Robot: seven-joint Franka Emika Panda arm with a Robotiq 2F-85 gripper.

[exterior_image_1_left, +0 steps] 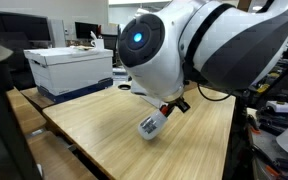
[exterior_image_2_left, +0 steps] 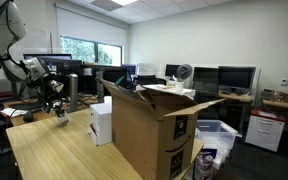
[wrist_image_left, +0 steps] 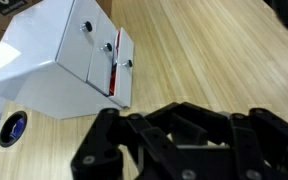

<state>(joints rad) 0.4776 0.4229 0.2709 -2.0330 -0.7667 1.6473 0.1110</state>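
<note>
In the wrist view my gripper (wrist_image_left: 180, 112) is shut, its black fingers (wrist_image_left: 144, 125) with a pale thing partly visible between them. It hovers over the wooden table (wrist_image_left: 214, 50). Ahead and to the left stands a small white drawer box (wrist_image_left: 59, 60) with round knobs and something red inside its slightly open bottom drawer. A dark blue round thing (wrist_image_left: 12, 128) lies beside the box's near corner. In an exterior view a small white and grey piece (exterior_image_1_left: 151, 125) shows just under the arm's big white joint (exterior_image_1_left: 149, 50), close above the table (exterior_image_1_left: 114, 130). In an exterior view the gripper (exterior_image_2_left: 56, 106) hangs low over the table's far left end.
A large open cardboard box (exterior_image_2_left: 149, 130) stands on the table with a white box (exterior_image_2_left: 101, 122) beside it. A white lidded box (exterior_image_1_left: 72, 65) rests on a blue base at the table's far end. Desks with monitors (exterior_image_2_left: 234, 77) and a fan (exterior_image_2_left: 184, 72) line the room.
</note>
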